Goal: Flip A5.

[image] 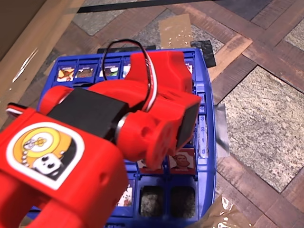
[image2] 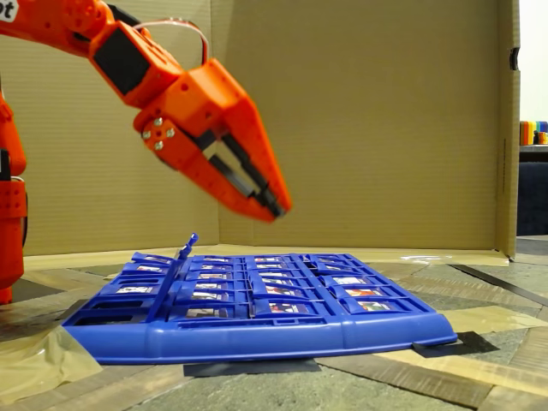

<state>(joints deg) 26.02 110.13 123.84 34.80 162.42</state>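
Blue game board lies flat on the tabletop; gripper hangs above, fingers pressed together. One tile, likely A5, stands raised at far left. Approach low, nudging its top edge gently.

Very little on me or around me can be read. At the top left corner of the fixed view a white sticker on my upper arm shows the cut-off letters "ot" (the rest runs off the edge). The round sticker on my arm in the overhead view carries a cartoon figure with no words, and the captions on the portrait tiles of the blue game board are too small and blurred to make out.
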